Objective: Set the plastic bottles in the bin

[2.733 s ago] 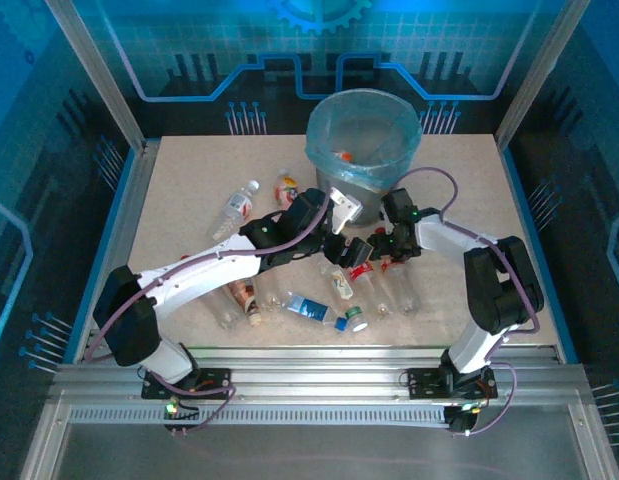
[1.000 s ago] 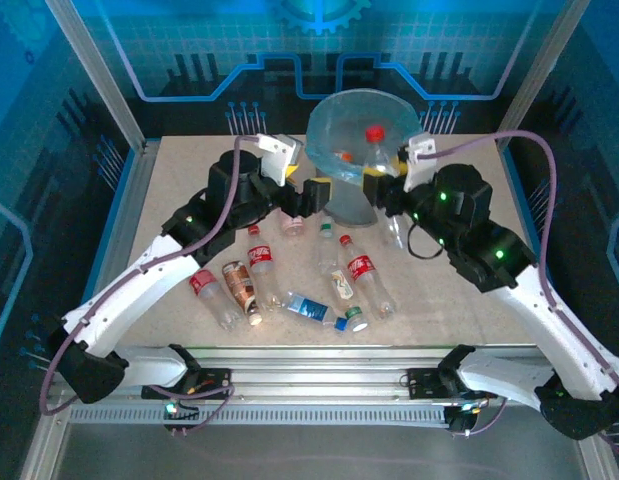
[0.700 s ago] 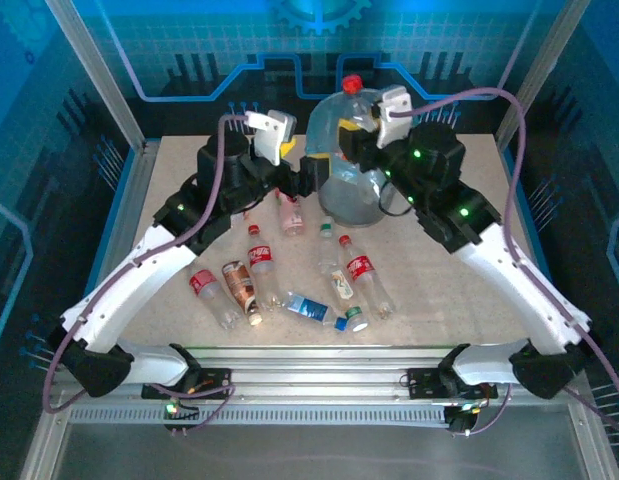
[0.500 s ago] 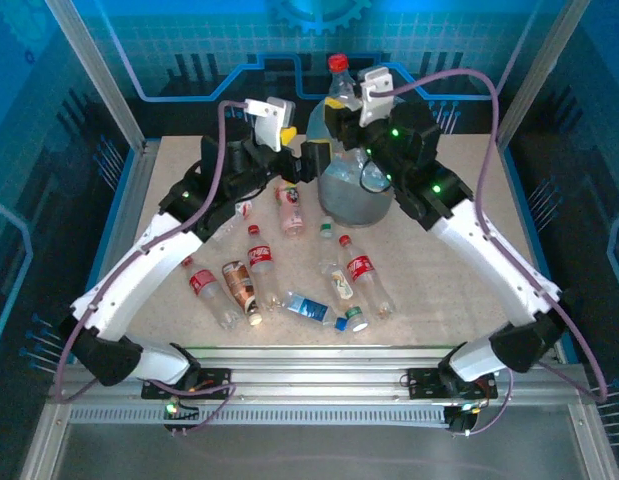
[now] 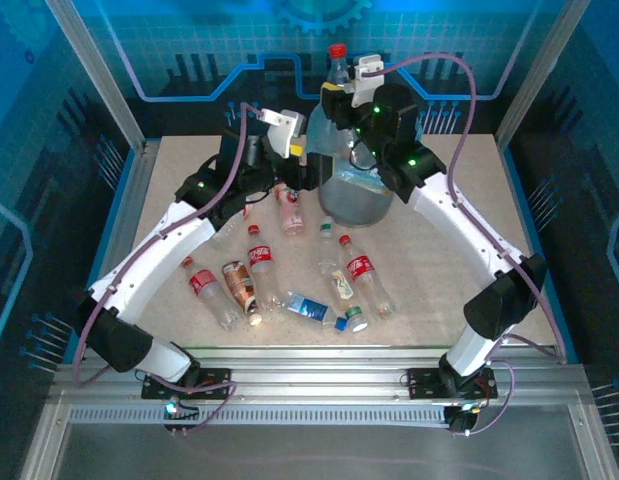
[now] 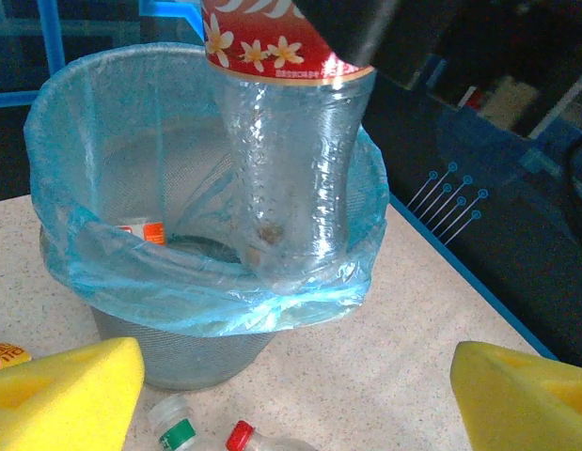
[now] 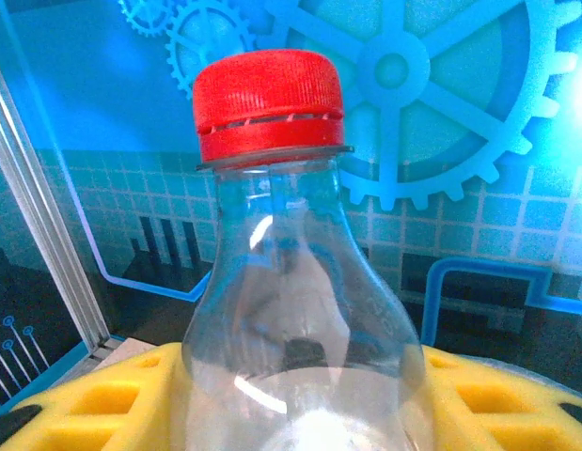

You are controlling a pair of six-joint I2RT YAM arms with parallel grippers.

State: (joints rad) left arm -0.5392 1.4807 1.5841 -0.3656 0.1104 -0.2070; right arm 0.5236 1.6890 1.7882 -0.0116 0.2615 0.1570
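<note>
Bottle (image 7: 300,310), red-capped clear plastic, in grip of R end effector (image 7: 305,409) (L end effector (image 6: 300,395) agape)

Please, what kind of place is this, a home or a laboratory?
Probably a robot test cell: aluminium frame, walls printed with blue gears and circuits, plastic bottles scattered on a speckled table.

This looks like a robot test cell in a lab or demo booth — aluminium frame posts (image 5: 94,70) fence a speckled tabletop (image 5: 469,200), blue printed panels (image 5: 189,40) with gears and circuit lines wall it in, and slotted metal rails (image 5: 319,385) run along the near edge.
</note>
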